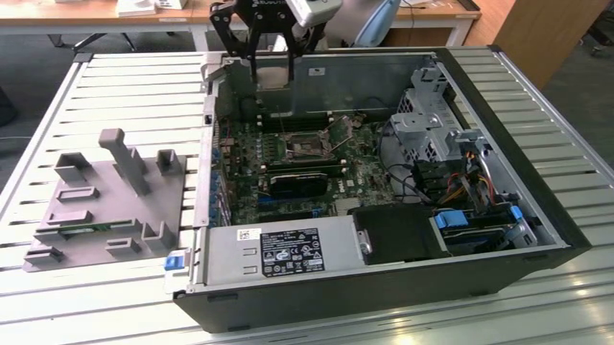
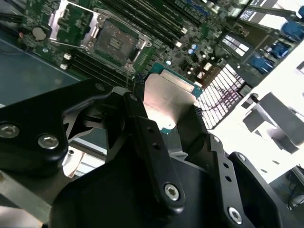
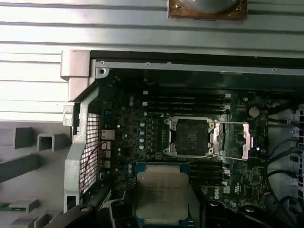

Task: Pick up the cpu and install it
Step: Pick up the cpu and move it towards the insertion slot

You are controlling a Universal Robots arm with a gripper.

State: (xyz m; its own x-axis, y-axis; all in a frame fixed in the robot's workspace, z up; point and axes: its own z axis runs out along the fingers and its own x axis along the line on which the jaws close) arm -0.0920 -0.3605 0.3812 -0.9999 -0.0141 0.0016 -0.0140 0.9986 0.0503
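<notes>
Two opposite edges of the cpu (image 3: pixel 163 195) are pinched by the claw (image 2: pixel 166 107), which holds it above the motherboard (image 3: pixel 142 142) near the open socket (image 3: pixel 190 137); light, stiff and slick-topped, it likely needs edge-only handling.

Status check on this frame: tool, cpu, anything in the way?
Tool shut on cpu. Held above motherboard, beside open socket. Socket unobstructed.

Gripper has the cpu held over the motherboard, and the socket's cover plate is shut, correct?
Not quite. The gripper does hold the cpu over the motherboard, but the cover plate is swung open beside the bare socket, as the first wrist view shows.
</notes>
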